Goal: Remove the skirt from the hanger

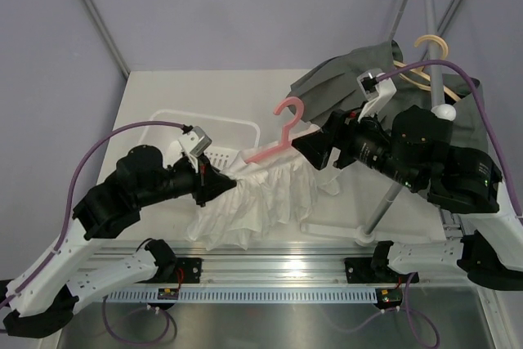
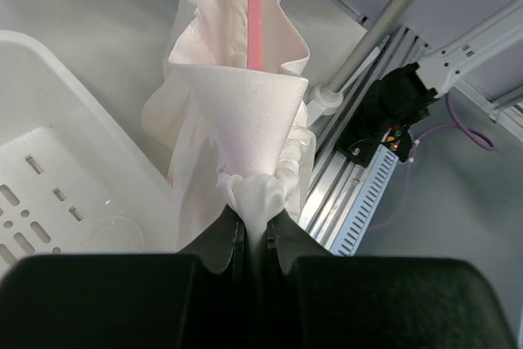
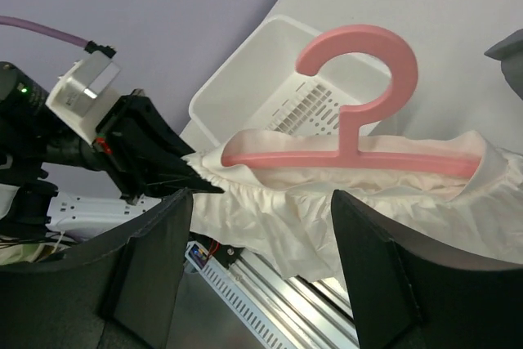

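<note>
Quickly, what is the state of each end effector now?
Left end effector: closed on the white ruffled fabric skirt.
Right end effector: open, holding nothing.

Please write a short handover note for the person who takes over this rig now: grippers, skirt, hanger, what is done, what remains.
Left gripper: shut on one end of the white skirt at its waist.
Right gripper: open, facing the pink hanger, holding nothing.
Skirt: still on the hanger, beside the white basket.
Done: skirt gripped. Left to do: hold the hanger, pull the skirt off.
</note>
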### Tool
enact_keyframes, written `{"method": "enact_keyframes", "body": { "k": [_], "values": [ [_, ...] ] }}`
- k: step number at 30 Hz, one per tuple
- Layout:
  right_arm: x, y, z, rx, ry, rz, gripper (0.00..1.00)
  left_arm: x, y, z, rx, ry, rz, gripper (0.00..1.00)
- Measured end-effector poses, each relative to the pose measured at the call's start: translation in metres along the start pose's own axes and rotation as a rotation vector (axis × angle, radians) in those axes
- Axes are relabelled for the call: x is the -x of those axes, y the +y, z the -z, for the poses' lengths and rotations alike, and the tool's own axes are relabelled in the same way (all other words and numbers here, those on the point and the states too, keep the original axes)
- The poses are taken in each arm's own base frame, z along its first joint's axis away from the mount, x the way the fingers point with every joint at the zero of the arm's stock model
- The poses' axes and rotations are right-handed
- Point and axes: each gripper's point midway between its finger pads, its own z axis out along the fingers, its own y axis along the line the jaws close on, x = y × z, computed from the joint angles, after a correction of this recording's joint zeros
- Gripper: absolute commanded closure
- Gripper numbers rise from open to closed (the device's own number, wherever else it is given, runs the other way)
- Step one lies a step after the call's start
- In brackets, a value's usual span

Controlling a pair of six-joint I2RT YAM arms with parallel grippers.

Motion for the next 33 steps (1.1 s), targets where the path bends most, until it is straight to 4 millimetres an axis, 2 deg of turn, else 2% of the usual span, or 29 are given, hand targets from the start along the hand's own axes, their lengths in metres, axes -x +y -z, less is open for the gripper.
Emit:
{"method": "enact_keyframes", "body": {
  "k": [4, 11, 15, 19, 21, 23, 25, 27, 28, 29, 30, 31, 32, 33],
  "values": [
    [-0.005, -0.003, -0.009, -0.032, -0.010, 0.010, 0.23, 0.005, -0.015, 0.011, -0.064, -0.033, 0.010, 1.00],
    [-0.026, -0.010, -0.038, -0.098, 0.026, 0.043, 0.22, 0.011, -0.037, 0.029, -0.165, -0.078, 0.024, 1.00],
    [-0.027, -0.012, -0.041, -0.104, 0.016, 0.051, 0.23, 0.016, -0.048, 0.036, -0.219, -0.100, 0.026, 1.00],
    [-0.026, -0.013, -0.045, -0.110, 0.004, 0.058, 0.29, 0.019, -0.054, 0.036, -0.255, -0.106, 0.036, 1.00],
    [-0.027, -0.012, -0.048, -0.109, 0.005, 0.060, 0.38, 0.022, -0.057, 0.037, -0.266, -0.113, 0.039, 1.00],
    [-0.030, -0.012, -0.051, -0.115, 0.006, 0.065, 0.39, 0.023, -0.058, 0.036, -0.273, -0.116, 0.043, 1.00],
    [-0.033, -0.012, -0.053, -0.122, 0.006, 0.070, 0.47, 0.023, -0.057, 0.033, -0.271, -0.109, 0.050, 1.00],
    [-0.036, -0.014, -0.055, -0.133, 0.008, 0.076, 0.63, 0.022, -0.056, 0.030, -0.266, -0.097, 0.056, 1.00],
    [-0.036, -0.017, -0.055, -0.147, 0.005, 0.076, 0.84, 0.021, -0.055, 0.028, -0.261, -0.092, 0.059, 1.00],
    [-0.035, -0.018, -0.055, -0.154, -0.002, 0.064, 0.94, 0.022, -0.055, 0.027, -0.259, -0.089, 0.060, 1.00],
    [-0.034, -0.020, -0.055, -0.166, -0.009, 0.065, 1.00, 0.022, -0.054, 0.026, -0.255, -0.085, 0.062, 0.99],
    [-0.033, -0.022, -0.055, -0.177, -0.014, 0.065, 1.00, 0.024, -0.054, 0.025, -0.254, -0.083, 0.063, 0.93],
    [-0.032, -0.024, -0.056, -0.188, -0.021, 0.062, 1.00, 0.026, -0.054, 0.024, -0.251, -0.081, 0.064, 0.82],
    [-0.031, -0.026, -0.056, -0.203, -0.026, 0.062, 1.00, 0.027, -0.054, 0.022, -0.249, -0.078, 0.064, 0.63]
  ]
}}
